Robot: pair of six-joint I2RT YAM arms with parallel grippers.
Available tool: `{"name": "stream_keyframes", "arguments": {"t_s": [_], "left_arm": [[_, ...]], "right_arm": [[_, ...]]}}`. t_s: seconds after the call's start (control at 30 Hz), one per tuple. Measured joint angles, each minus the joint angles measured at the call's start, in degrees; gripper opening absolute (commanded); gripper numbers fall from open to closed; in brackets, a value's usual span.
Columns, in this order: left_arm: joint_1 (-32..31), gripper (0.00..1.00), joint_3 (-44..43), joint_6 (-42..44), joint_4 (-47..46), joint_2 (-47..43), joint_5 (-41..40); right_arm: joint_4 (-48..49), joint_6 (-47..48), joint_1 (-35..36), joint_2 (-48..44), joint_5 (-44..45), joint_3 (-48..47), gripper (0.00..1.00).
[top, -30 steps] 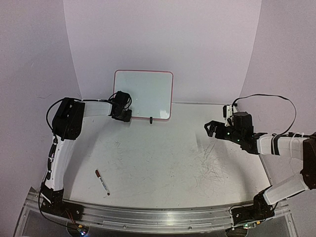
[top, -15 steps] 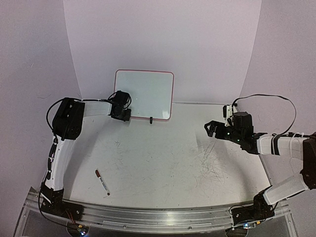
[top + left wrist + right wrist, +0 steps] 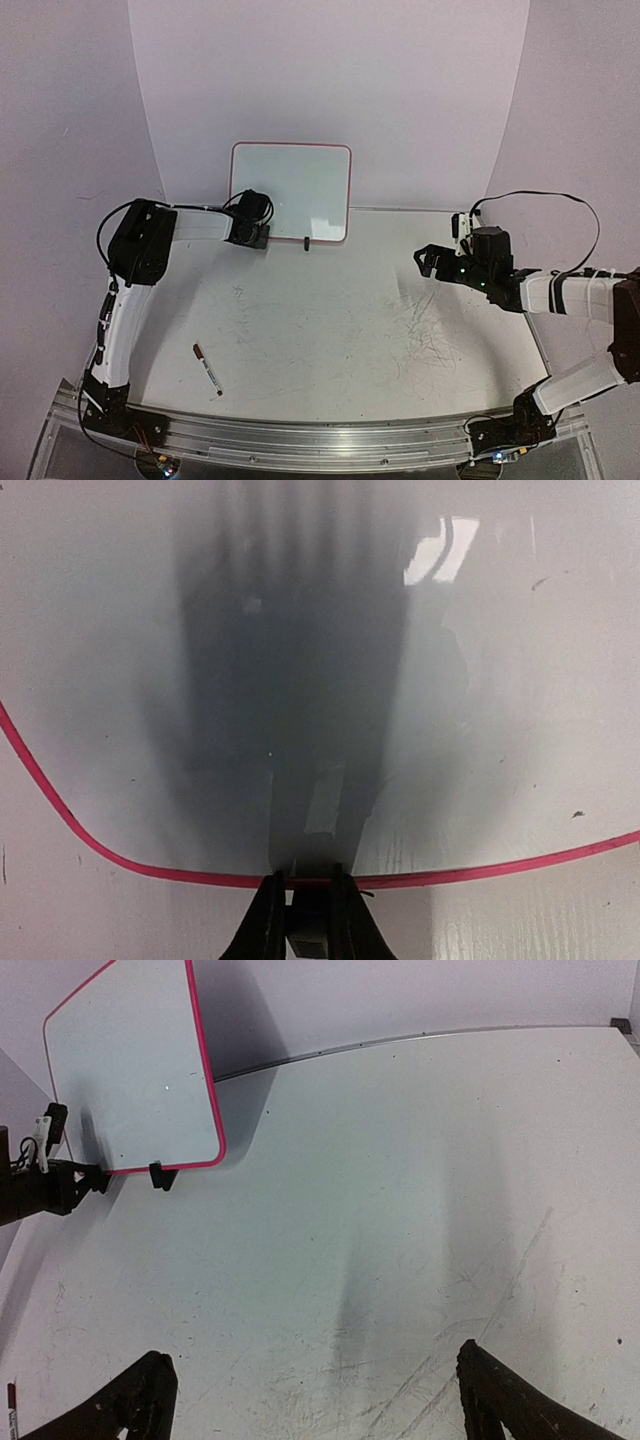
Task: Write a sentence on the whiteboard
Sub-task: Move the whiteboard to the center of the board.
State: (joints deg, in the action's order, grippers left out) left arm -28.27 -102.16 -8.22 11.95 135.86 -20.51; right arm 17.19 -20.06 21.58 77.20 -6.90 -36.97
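Whiteboard (image 3: 300, 190) blank, no sentence yet. L gripper (image 3: 300, 920) pinched on its bottom rim; R gripper (image 3: 315, 1390) wide, empty. Marker (image 3: 207, 368) lies on table (image 3: 330, 320), not picked up.

White-faced whiteboard (image 3: 290, 192) at upper centre, with a thin pink-red rim and a small black clip foot (image 3: 305, 241) beneath. White table (image 3: 330, 320), crossed by faint grey scribble marks, densest toward lower right. At lower left, marker (image 3: 207, 368) with white barrel and dark red cap. White links and black joints on left arm (image 3: 118, 320) and right arm (image 3: 575, 293). Black fingers on left gripper (image 3: 303, 890) and right gripper (image 3: 310, 1365). Plain pale lilac backdrop (image 3: 330, 80).
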Motion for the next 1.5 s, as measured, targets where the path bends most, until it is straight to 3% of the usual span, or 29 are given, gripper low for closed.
{"name": "stream_keyframes", "arguments": {"t_s": [0.7,1.03,1.5], "left_arm": [[-13.4,0.0,26.7,-16.1,-5.0,-17.4,-5.9],[-23.1,0.0,31.5,-22.6,-5.0,-21.2,-9.2],[-37.6,0.0,35.8,-32.9,-5.6,-22.2,-12.6]], "right_arm": [[-0.1,-0.2,0.7,0.2,0.1,0.0,0.98],[-0.6,2.7,0.7,-3.3,5.9,0.5,0.98],[3.4,3.5,0.7,-18.3,17.1,9.7,0.98]]}}
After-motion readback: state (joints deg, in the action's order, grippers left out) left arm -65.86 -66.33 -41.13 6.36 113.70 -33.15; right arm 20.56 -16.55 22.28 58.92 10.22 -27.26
